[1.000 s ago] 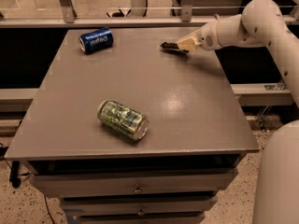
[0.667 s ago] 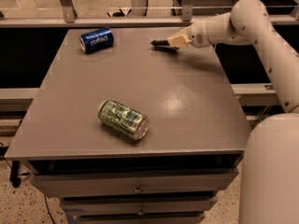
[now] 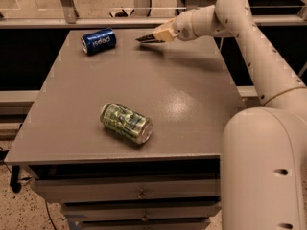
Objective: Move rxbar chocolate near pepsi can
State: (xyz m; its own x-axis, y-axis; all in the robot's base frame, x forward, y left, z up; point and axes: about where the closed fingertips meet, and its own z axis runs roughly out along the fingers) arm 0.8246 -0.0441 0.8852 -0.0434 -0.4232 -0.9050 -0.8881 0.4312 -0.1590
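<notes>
The pepsi can, deep blue with white lettering, lies on its side at the far left of the grey table. My gripper is at the far middle of the table, to the right of the can, reaching in from the right. It is shut on the rxbar chocolate, a small flat dark bar that sticks out leftward from the fingertips just above the tabletop. A gap of bare table lies between the bar and the can.
A green-and-white patterned can lies on its side near the front middle of the table. My arm spans the far right side. A rail runs behind the table, and drawers sit below its front edge.
My gripper has carried the rxbar chocolate leftward along the far edge, closer to the pepsi can. Both cans have stayed put.
</notes>
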